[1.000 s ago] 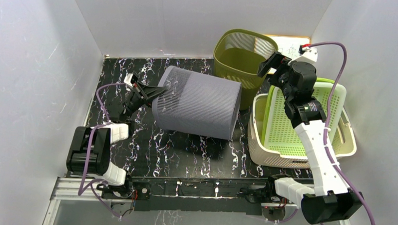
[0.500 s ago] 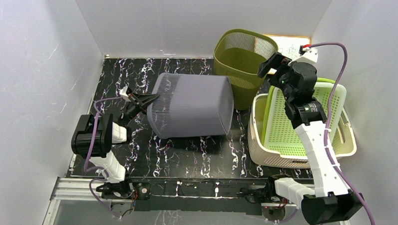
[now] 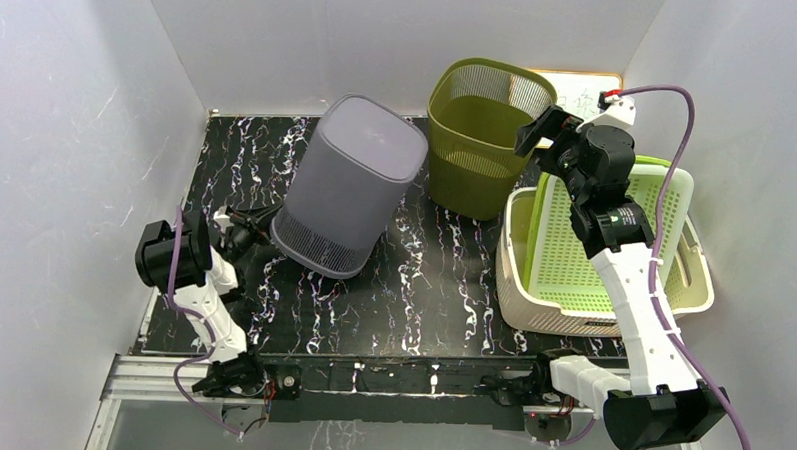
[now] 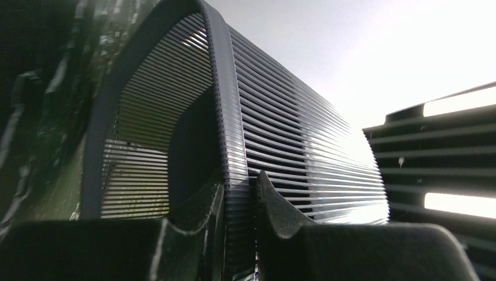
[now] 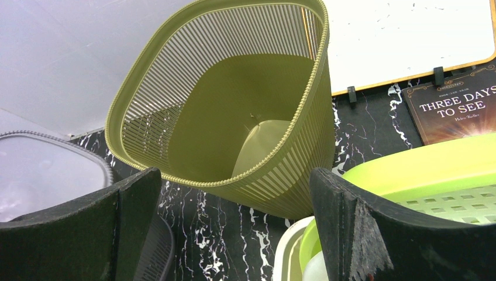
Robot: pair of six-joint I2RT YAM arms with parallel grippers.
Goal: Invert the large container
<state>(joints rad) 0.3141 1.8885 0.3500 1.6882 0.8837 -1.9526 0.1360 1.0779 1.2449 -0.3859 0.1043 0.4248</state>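
The large grey slatted container [image 3: 346,183] stands nearly upside down on the black marbled table [image 3: 422,296], its closed base up and its rim at the lower left. My left gripper [image 3: 262,227] is shut on that rim; in the left wrist view the rim [image 4: 225,117] runs between the two fingers [image 4: 275,205], one inside and one outside the wall. My right gripper [image 3: 538,130] is open and empty, held high by the olive bin. The grey container's base shows at the left edge of the right wrist view [image 5: 47,170].
An olive slatted bin [image 3: 483,128] stands upright right of the grey container, also in the right wrist view [image 5: 234,105]. A cream basket [image 3: 513,279] holding a lime tray [image 3: 666,194] sits at the right. A whiteboard [image 5: 409,35] and a book [image 5: 456,108] lie at the back.
The left gripper has drawn back and down toward the left, tipping the grey container from lying on its side to nearly base-up. The right arm has not moved.
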